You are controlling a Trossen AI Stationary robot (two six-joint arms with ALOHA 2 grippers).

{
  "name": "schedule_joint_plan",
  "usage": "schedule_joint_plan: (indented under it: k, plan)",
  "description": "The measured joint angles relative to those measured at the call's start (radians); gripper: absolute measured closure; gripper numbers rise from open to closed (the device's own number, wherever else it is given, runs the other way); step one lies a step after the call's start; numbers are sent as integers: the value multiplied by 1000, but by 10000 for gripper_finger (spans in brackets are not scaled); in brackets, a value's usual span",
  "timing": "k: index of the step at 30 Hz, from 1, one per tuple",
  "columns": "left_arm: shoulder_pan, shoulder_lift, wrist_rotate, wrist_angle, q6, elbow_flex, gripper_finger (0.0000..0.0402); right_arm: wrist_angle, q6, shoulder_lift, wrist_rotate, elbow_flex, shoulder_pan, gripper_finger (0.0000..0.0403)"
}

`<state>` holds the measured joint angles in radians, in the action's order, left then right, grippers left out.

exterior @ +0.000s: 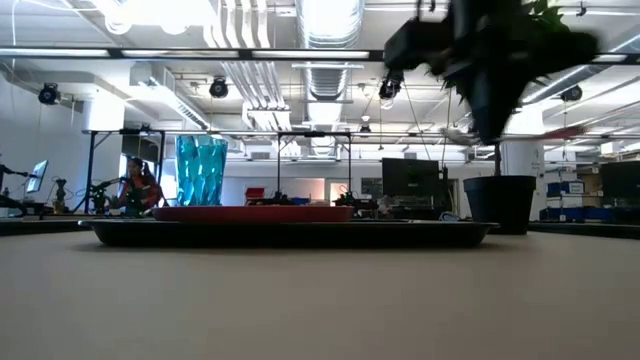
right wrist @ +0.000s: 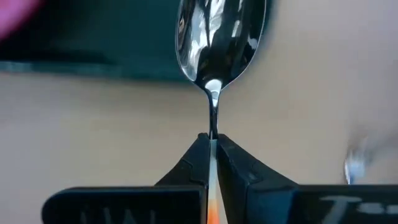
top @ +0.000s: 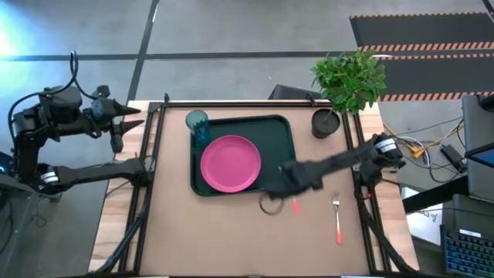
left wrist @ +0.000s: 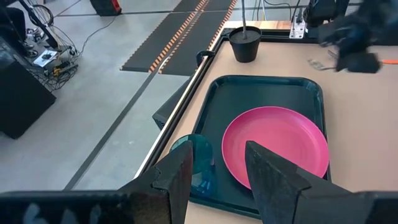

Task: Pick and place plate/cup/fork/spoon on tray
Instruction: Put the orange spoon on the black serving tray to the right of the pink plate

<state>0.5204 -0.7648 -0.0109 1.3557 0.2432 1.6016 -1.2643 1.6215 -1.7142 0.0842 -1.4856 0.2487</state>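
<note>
Brown tabletop (top: 231, 232): my right gripper (right wrist: 211, 144), just off the tray's (top: 279, 131) near right corner, is clamped on the spoon (right wrist: 214, 43), its shiny oval bowl ahead, orange-red handle between the fingers. My left gripper (left wrist: 216, 171) waits, parted, beyond the table's left edge.

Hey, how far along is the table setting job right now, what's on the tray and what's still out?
Done: the round pink plastic plate and the teal ribbed plastic cup sit on the dark green rectangular tray. In hand: the right gripper is shut on the orange-handled metal spoon, just off the tray's edge. Left: the orange-handled fork lies on the table. The left gripper waits open beside the table.
</note>
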Motion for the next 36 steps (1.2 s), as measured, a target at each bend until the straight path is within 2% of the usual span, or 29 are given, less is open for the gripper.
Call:
schedule_joint_plan:
  k: [4, 10, 16, 23, 30, 36]
  plan:
    - [0, 3, 0, 1, 0, 0, 271, 106, -219, 0, 62, 3, -142, 395]
    - [0, 4, 0, 3, 0, 0, 271, 209, -385, -4, 85, 8, -276, 395]
    - [0, 4, 0, 19, 0, 0, 271, 289, -376, -59, 107, 20, -329, 395]
    - [0, 4, 0, 25, 0, 0, 271, 451, -376, -202, 47, 20, -333, 395]
    - [0, 4, 0, 28, 0, 0, 271, 451, -363, -258, 21, 18, -335, 395]
    - [0, 4, 0, 48, 0, 0, 271, 441, -330, -249, 73, 18, -346, 395]
